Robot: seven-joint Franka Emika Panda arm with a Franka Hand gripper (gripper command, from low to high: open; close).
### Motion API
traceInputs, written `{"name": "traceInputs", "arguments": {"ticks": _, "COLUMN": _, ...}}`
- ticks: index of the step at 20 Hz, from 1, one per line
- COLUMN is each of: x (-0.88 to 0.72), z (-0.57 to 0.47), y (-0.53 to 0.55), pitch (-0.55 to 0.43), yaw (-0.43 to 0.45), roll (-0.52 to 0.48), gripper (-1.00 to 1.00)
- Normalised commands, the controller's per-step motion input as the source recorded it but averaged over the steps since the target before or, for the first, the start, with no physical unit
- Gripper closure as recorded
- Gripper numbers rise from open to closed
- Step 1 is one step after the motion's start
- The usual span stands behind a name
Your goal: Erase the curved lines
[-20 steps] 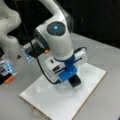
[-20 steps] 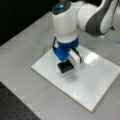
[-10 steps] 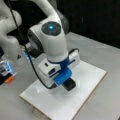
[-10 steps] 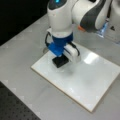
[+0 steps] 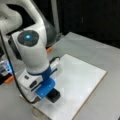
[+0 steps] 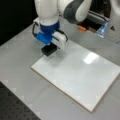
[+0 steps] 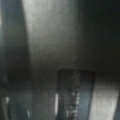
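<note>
My gripper (image 5: 51, 92) is closed on the eraser (image 5: 54, 95), a black block held above the white board (image 5: 80, 85). In a front view it appears near the board's 7 o'clock corner; in a front view the eraser (image 6: 49, 50) appears at the board's (image 6: 82, 77) 10 o'clock corner, under my gripper (image 6: 50, 45). I cannot find the curve lines anywhere; the board's bare face looks blank, and the patch under the eraser is hidden. In the wrist view I see only a dark block (image 7: 76, 95) at 6 o'clock.
</note>
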Motion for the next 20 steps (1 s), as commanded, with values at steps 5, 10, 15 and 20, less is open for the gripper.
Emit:
{"name": "traceInputs", "arguments": {"ticks": 5, "x": 0.18, "z": 0.04, "y": -0.34, "pitch": 0.137, "yaw": 0.286, "roll": -0.006, "gripper": 1.0}}
{"name": "traceInputs", "arguments": {"ticks": 10, "x": 0.21, "z": 0.0, "y": -0.37, "pitch": 0.142, "yaw": 0.237, "roll": 0.029, "gripper": 1.0}}
{"name": "traceInputs", "arguments": {"ticks": 15, "x": 0.27, "z": -0.04, "y": -0.42, "pitch": 0.125, "yaw": 0.206, "roll": 0.073, "gripper": 1.0}}
{"name": "traceInputs", "arguments": {"ticks": 20, "x": 0.25, "z": -0.05, "y": -0.29, "pitch": 0.059, "yaw": 0.098, "roll": 0.088, "gripper": 1.0}}
